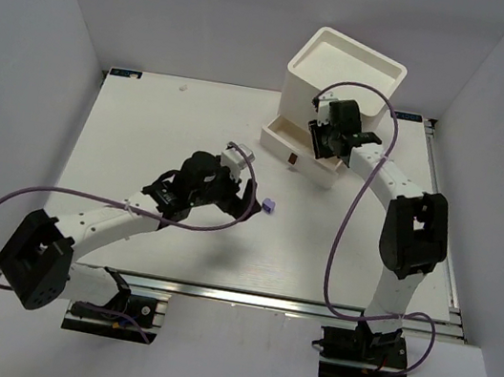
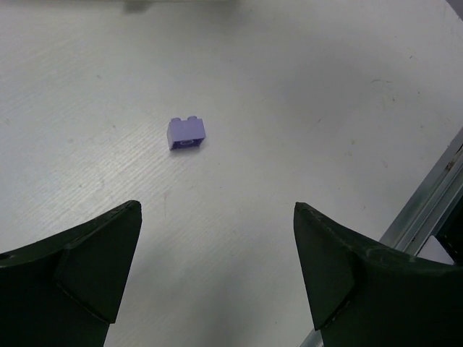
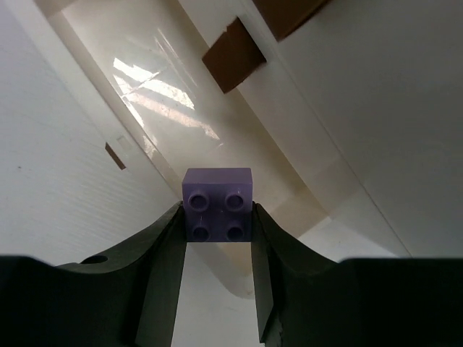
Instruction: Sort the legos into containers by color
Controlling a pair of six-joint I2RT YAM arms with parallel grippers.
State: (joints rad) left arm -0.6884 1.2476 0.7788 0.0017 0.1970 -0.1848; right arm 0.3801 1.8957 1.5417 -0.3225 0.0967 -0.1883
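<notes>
A pale purple lego (image 2: 187, 134) lies alone on the white table (image 1: 145, 132), a short way ahead of my left gripper (image 2: 217, 210). That gripper's jaws stand wide apart with nothing between them. From above, this lego (image 1: 269, 207) sits just right of the left gripper (image 1: 249, 193). My right gripper (image 3: 217, 213) is shut on a second purple lego (image 3: 217, 195), studs facing the camera, pinched at the fingertips. It hangs over the pulled-out white drawer (image 3: 166, 94) of the containers (image 1: 345, 69). In the top view the right gripper (image 1: 323, 138) is over that drawer (image 1: 280, 138).
The drawer's brown handle (image 1: 293, 160) faces the table's middle. A metal rail (image 2: 427, 202) runs along the table's edge to the right of the left gripper. Grey walls close in the table on both sides.
</notes>
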